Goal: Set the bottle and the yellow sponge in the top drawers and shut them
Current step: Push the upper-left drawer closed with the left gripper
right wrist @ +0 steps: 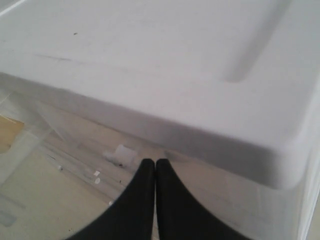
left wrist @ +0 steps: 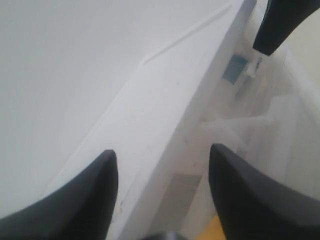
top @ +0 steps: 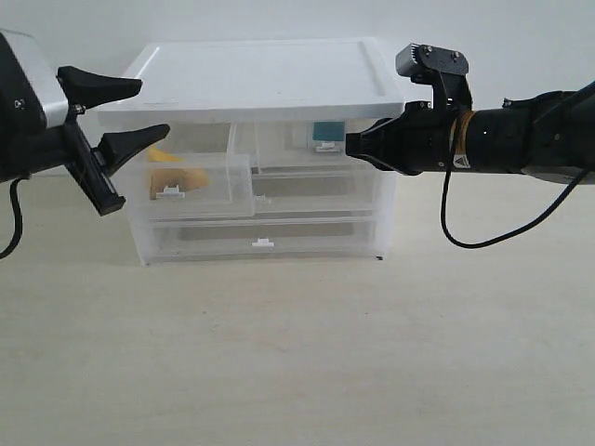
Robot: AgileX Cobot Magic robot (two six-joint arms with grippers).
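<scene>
Pale wooden bench carried a white translucent plastic drawer cabinet. The cabinet's clear plastic left top drawer stood pulled out from its front, with the wedge-shaped yellow sponge lying inside. Left pincer was open and empty at the cabinet's upper left corner, the drawer front below and forward of it. The left arm was nearer; closing, by my judgement, required a push straight into the cabinet. Right top drawer appeared pushed in, holding the small white plastic bottle. Right pincer, closed and empty, was at that drawer's front. The bottle's teal label showed no legible writing.
</scene>
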